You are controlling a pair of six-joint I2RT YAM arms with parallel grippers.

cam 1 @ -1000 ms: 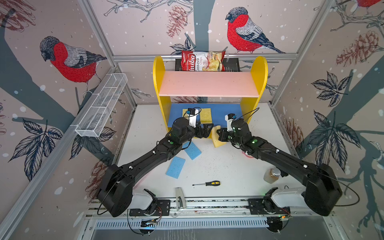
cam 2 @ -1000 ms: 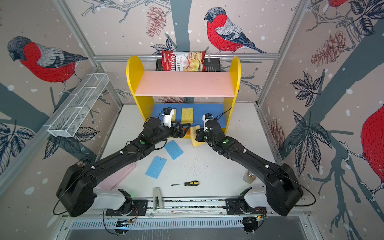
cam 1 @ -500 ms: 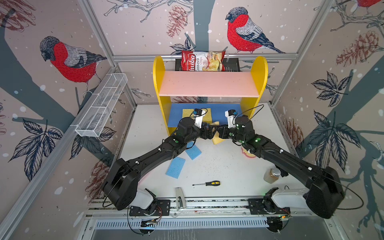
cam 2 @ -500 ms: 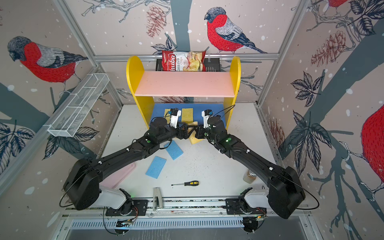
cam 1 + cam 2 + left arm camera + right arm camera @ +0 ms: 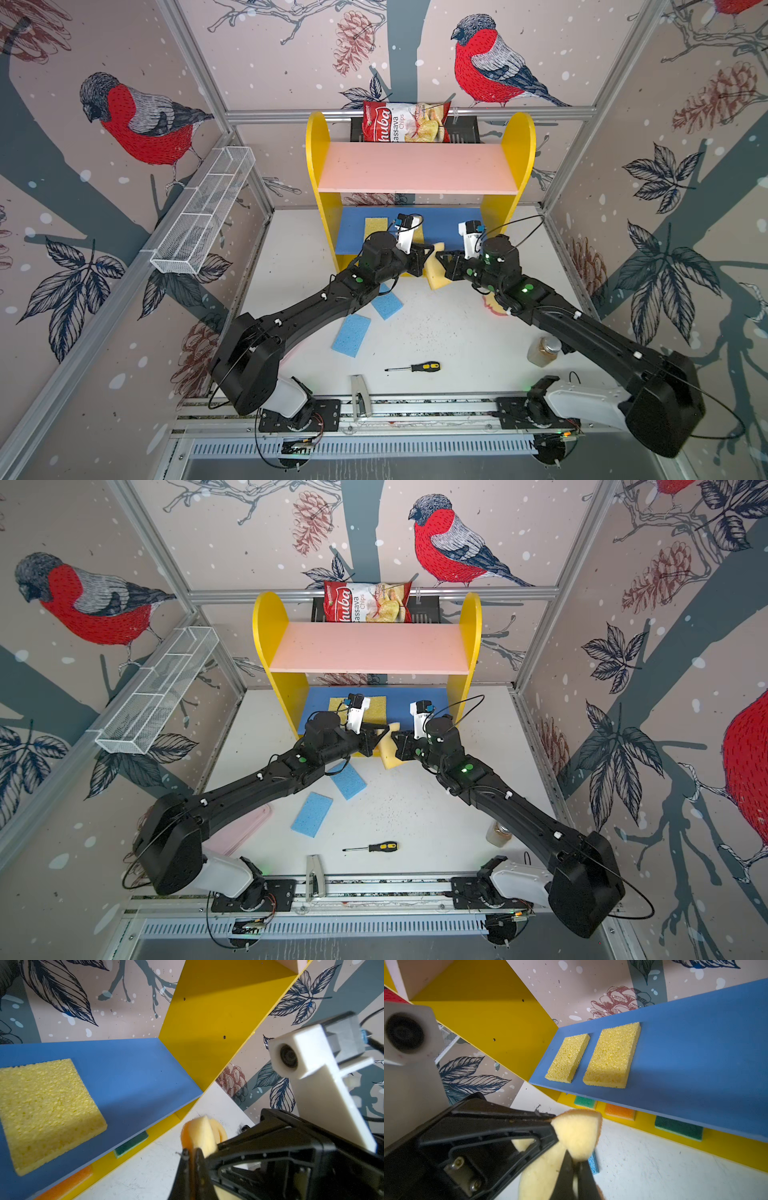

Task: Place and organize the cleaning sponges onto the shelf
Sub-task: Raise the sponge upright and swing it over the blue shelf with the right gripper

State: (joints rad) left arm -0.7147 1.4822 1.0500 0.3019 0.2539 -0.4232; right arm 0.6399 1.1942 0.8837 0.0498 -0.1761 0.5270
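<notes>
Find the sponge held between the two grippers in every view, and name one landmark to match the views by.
Both top views: held sponge, mid-picture, just in front of the blue board.
Left wrist: held sponge close to the camera, folded, off the board's front corner.
Right wrist: held sponge close to the camera, before the board's front edge.
Shared landmark: the blue board.

The white tabletop (image 5: 436,332) carries the yellow shelf (image 5: 318,166) just beyond the left hand (image 5: 430,262) and the right hand (image 5: 445,266). Two yellow sponges (image 5: 568,1057) (image 5: 611,1057) lie side by side on its blue board (image 5: 695,1043). A green sponge (image 5: 585,1102), an orange sponge (image 5: 619,1111) and a darker green sponge (image 5: 679,1127) lie on its yellow base (image 5: 726,1142). On the near side of the hands, two blue sponges (image 5: 386,303) (image 5: 352,334), a screwdriver (image 5: 415,367) and a jar (image 5: 544,351) rest on the tabletop.
</notes>
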